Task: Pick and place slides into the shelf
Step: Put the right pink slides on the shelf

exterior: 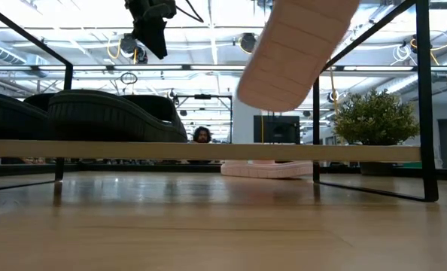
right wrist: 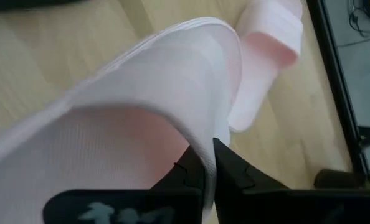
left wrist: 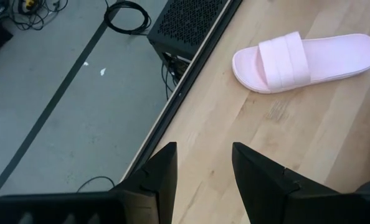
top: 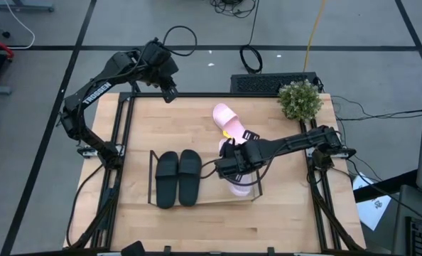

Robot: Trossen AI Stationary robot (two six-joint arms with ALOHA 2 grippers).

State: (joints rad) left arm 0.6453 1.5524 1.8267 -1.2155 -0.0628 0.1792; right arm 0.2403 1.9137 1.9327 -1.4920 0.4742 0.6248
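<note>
High view: the black pair (top: 178, 178) already sits in the shelf (top: 154, 179). The right end effector (top: 234, 168) carries one pink slide (top: 241, 186) over the shelf's right part; the step is placing it.

Low view: its sole (exterior: 295, 49) hangs tilted above the shelf, so lowering and levelling come next.

Left wrist view: the left end effector (left wrist: 200, 177) is open and empty over the counter's (left wrist: 297, 137) far left edge, near the second pink slide (left wrist: 306, 60).

Right wrist view: the fingers (right wrist: 191, 177) are closed on the slide's edge.
</note>
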